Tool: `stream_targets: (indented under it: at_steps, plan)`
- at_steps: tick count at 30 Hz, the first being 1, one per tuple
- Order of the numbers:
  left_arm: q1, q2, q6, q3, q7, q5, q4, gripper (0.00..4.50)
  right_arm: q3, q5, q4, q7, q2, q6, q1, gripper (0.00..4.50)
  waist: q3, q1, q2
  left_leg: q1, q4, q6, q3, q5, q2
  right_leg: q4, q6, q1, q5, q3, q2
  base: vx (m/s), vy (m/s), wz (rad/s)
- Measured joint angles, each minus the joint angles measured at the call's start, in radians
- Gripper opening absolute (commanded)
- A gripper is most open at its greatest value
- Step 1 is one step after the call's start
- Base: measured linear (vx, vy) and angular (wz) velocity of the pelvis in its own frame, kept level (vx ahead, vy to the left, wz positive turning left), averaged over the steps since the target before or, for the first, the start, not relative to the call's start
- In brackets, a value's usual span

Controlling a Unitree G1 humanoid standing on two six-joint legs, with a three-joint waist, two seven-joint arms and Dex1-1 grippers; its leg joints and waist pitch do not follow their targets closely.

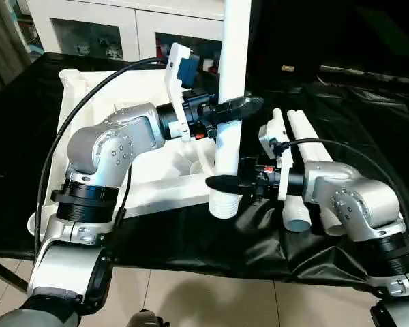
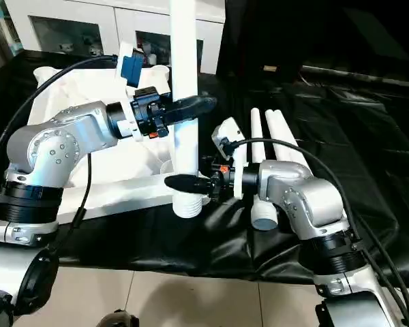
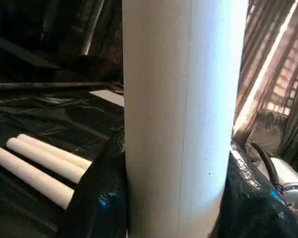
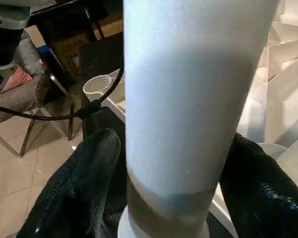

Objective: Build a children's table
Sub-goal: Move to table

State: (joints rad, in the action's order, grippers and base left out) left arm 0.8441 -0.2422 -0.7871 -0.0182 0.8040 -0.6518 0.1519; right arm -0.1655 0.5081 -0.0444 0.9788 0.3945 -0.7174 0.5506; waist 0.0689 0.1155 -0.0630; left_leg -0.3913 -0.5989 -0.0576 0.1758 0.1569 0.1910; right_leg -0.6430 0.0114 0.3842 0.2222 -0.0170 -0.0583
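I have the black-draped worktop (image 1: 368,88) in front of me, and the biggest piece on it is the white tabletop (image 1: 109,88), lying underside up on my left so its corner sockets face upward, which I take to be the reason it was laid that way. Rising over its near edge is the leg (image 1: 233,68) I'm working, held upright with its threaded end (image 1: 224,204) down, just at the tabletop's near corner; I can't tell whether it has reached a socket yet. My left gripper (image 1: 235,109) is closed on the leg partway up, its black fingers (image 3: 97,198) pressing either flank, which I judge keeps it plumb. My right gripper (image 1: 226,182) sits lower, near the threads, with its fingers (image 4: 74,188) bracketing the leg; whether they press it or stand slightly clear I cannot tell. Three spare legs (image 1: 307,136) lie side by side on the cloth to my right, within reach for later corners.
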Motion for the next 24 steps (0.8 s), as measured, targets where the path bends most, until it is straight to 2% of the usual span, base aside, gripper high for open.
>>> stream_targets:
  at_steps: [6, 7, 11, 19, 24]
  plan:
    - [0.000, -0.002, -0.012, -0.001, 0.014, -0.001, -0.016, 1.79, -0.006, -0.005, -0.001, 0.000, -0.002, 0.000, 0.000, 3.18, 0.000, 0.000, 0.000, 0.000, 0.000, 0.000, 0.000, 0.000, 0.000, 0.000, 0.000, 0.000, 0.000, 0.000, 0.000, 0.000, 0.000, 0.00]
    - [0.000, -0.003, -0.015, -0.001, 0.018, -0.001, -0.017, 1.79, -0.009, -0.005, -0.004, 0.000, -0.003, 0.000, 0.000, 2.99, 0.000, 0.000, 0.000, 0.000, 0.000, 0.000, 0.000, 0.000, 0.000, 0.000, 0.000, 0.000, 0.000, 0.000, 0.000, 0.000, 0.000, 0.00]
    - [0.000, -0.003, -0.016, -0.001, 0.020, -0.002, -0.017, 1.79, -0.020, -0.007, -0.008, 0.000, -0.004, 0.000, 0.000, 2.84, 0.000, 0.000, 0.000, 0.000, -0.001, 0.000, 0.000, 0.000, 0.000, -0.001, 0.000, 0.000, 0.000, 0.000, 0.000, 0.000, 0.000, 0.00]
    - [0.000, -0.002, -0.021, 0.000, 0.020, -0.002, -0.017, 1.79, -0.028, -0.011, -0.008, 0.009, -0.004, -0.001, 0.000, 2.09, 0.000, 0.000, 0.000, 0.000, -0.001, 0.000, 0.000, 0.000, 0.000, -0.001, 0.000, 0.000, 0.000, 0.000, 0.000, 0.000, 0.000, 0.00]
    - [0.000, -0.003, -0.022, 0.000, 0.021, -0.002, -0.017, 1.79, -0.028, -0.011, -0.009, 0.009, -0.004, -0.001, 0.000, 1.92, 0.000, 0.000, 0.000, 0.000, -0.001, 0.000, 0.000, 0.000, 0.000, -0.002, 0.000, 0.000, 0.000, 0.000, 0.000, 0.000, 0.000, 0.00]
